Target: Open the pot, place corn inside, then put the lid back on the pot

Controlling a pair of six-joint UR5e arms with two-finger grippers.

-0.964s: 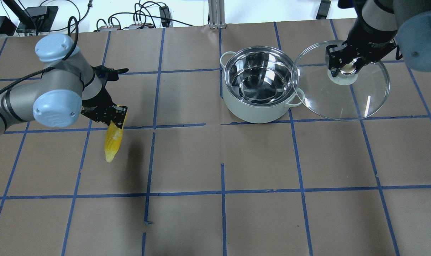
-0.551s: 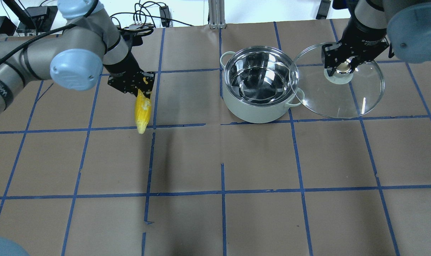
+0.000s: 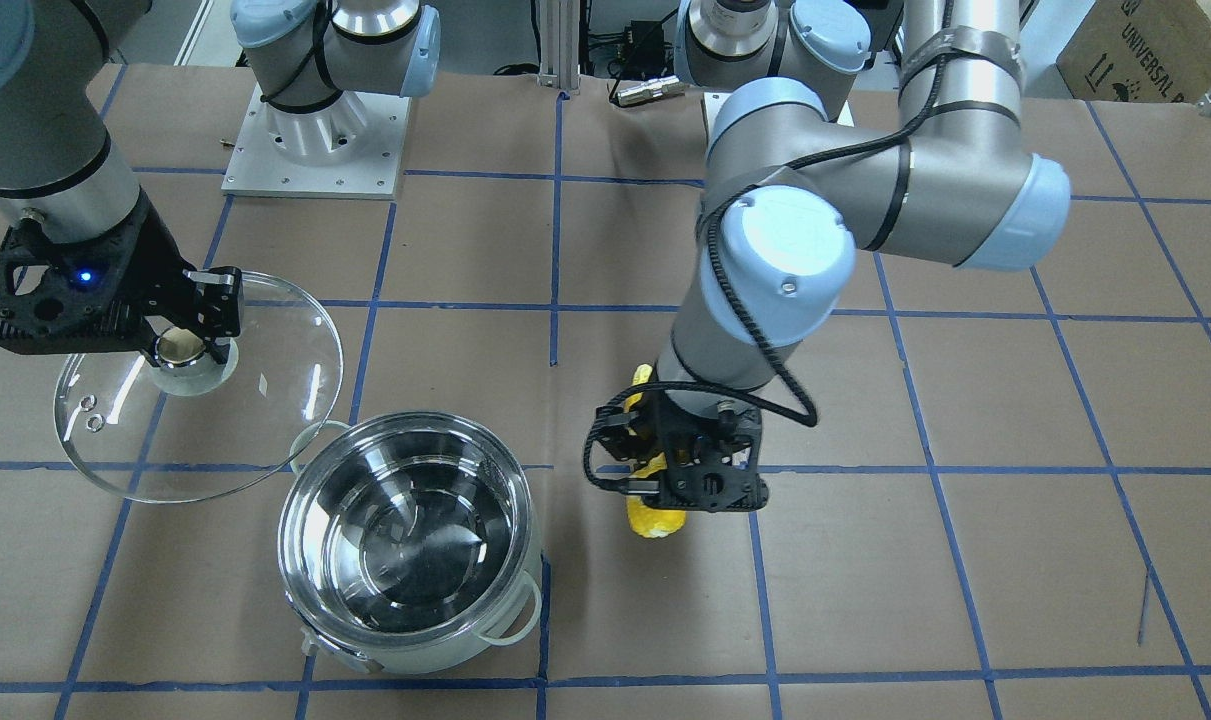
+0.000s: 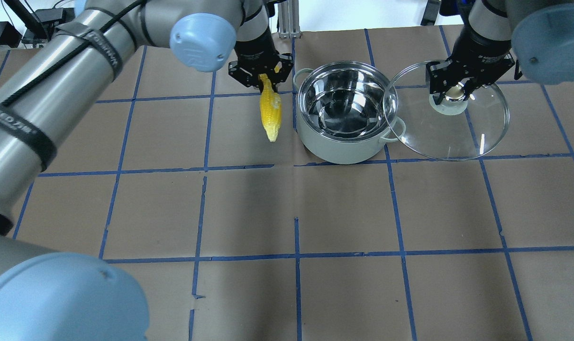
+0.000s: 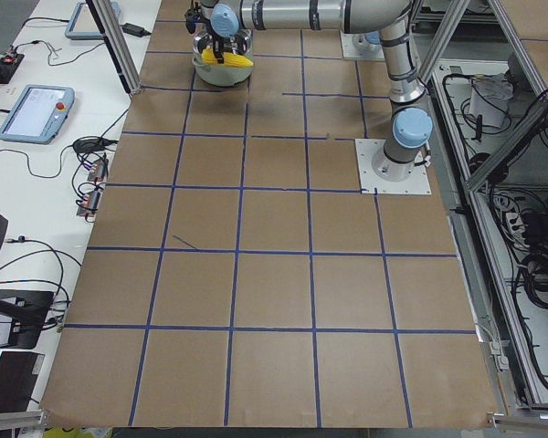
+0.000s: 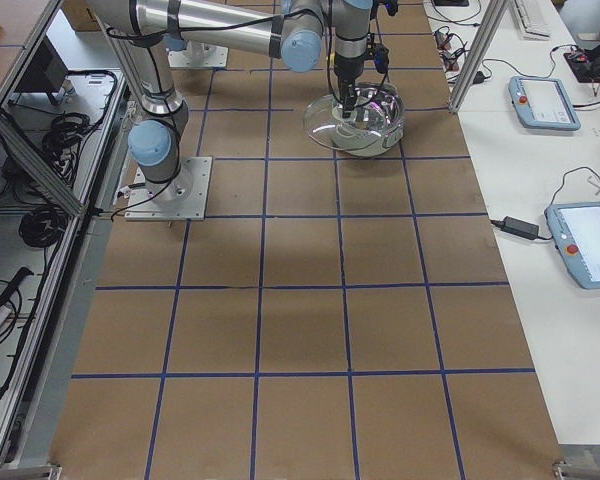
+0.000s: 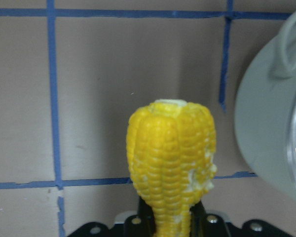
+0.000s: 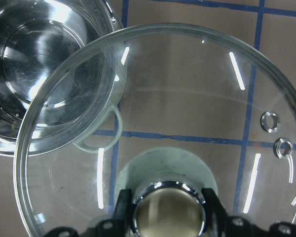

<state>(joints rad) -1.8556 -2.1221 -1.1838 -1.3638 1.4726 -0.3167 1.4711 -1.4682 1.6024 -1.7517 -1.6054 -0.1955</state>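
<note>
Overhead exterior view shows the pot (image 4: 343, 152) standing open on the brown-paper table (image 4: 343, 213), far from the robot and a little to its right, with a bare, shiny inside and nothing in it. The left claw (image 4: 260, 78) hangs just beside the pot's wall on the robot's left, and its jaws are clamped on one end of the corn (image 4: 270, 111). The cob hangs free below the claw, raised off the paper, near the pot's loop handle (image 4: 300, 76) but outside the rim. The left wrist camera looks down the cob's length: yellow kernels fill the middle of that picture, and the pot's pale wall curves in at the right edge, apart from the corn. On the other side, the right claw (image 4: 452, 91) is closed around the knob (image 4: 453, 99) of the lid (image 4: 478, 132) and holds the glass disc up at a slant. Seen from above, the lid's edge overlaps the pot's rim and the handle on that side. The right wrist camera shows that handle and part of the steel bowl through the glass, with a black finger on each side of the knob's beige top. In the front-facing view, the lid sits beside the pot, not over its mouth.
</note>
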